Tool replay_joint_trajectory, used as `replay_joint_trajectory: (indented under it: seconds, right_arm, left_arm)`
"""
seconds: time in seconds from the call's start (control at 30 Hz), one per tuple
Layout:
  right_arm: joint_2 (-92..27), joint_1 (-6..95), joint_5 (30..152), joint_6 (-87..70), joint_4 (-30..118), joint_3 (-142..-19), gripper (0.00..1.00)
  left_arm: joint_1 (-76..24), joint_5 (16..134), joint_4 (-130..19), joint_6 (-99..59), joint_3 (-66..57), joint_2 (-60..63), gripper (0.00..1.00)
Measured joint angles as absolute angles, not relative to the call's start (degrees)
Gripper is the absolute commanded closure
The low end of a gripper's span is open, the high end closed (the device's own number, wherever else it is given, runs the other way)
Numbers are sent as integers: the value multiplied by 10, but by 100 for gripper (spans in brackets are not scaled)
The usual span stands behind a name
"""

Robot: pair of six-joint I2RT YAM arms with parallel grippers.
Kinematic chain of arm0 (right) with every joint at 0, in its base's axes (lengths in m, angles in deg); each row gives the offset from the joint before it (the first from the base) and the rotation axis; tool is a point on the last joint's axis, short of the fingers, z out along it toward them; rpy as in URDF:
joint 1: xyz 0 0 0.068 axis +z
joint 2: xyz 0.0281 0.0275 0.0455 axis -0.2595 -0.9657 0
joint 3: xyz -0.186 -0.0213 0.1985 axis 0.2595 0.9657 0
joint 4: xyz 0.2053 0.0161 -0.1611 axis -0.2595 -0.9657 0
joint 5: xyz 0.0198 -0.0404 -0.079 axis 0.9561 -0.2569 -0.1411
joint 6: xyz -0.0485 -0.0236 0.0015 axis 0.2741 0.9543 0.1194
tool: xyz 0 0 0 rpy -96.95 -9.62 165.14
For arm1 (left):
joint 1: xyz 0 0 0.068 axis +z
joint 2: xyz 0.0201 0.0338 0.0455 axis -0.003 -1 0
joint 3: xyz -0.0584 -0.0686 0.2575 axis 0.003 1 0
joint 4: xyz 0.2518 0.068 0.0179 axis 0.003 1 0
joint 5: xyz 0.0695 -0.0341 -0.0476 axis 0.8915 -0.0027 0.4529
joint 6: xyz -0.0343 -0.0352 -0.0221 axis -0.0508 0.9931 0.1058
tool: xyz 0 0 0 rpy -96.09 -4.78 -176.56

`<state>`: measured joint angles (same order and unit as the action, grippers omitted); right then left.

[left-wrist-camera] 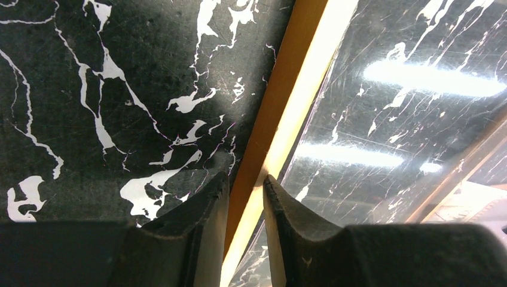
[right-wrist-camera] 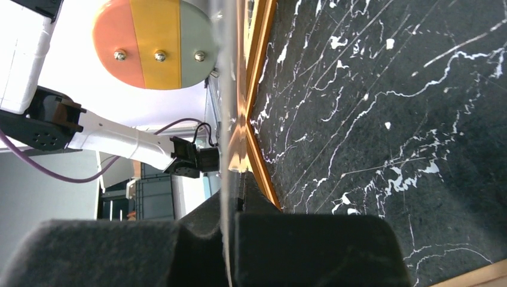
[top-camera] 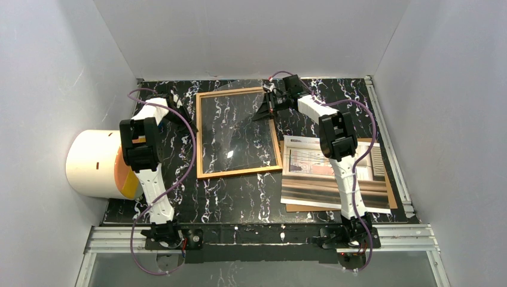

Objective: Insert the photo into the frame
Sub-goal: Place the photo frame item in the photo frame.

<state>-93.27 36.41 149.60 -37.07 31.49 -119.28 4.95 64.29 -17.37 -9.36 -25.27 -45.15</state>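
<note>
At the far left a white drum (top-camera: 95,161) with a coloured face lies on its side. Next, the left gripper (left-wrist-camera: 245,194) has its fingers close together, pinching the left wooden side of the frame (top-camera: 239,172). The frame sits in the middle of the black table (top-camera: 251,197). The right gripper (right-wrist-camera: 228,206) is squeezed tight on the edge of the glass, raised above the frame. The left hand should likely hold the frame still while the right moves slowly, so the glass does not twist or slip. On the right, the photo (top-camera: 306,160) lies picture-up on a brown board (top-camera: 391,192). The right arm reaches over it and is in the way.
</note>
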Motion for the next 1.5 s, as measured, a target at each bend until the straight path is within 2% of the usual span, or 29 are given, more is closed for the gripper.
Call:
replay_joint_trajectory:
  seconds: [0.63, 1.07, 1.17, 1.5]
  right_arm:
    - [-955, 365, 1405, -340, 240, -1193, 99]
    - [-955, 365, 1436, -348, 303, -1166, 99]
    - [-955, 365, 1443, -357, 312, -1165, 93]
    - [-955, 370, 1415, -375, 313, -1164, 63]
  left_arm:
    - [50, 644, -170, -90, -257, -455, 75]
    - [51, 637, -163, -89, -267, -462, 75]
    - [51, 634, -163, -89, -267, -463, 75]
    - [51, 633, -163, -87, -267, -463, 74]
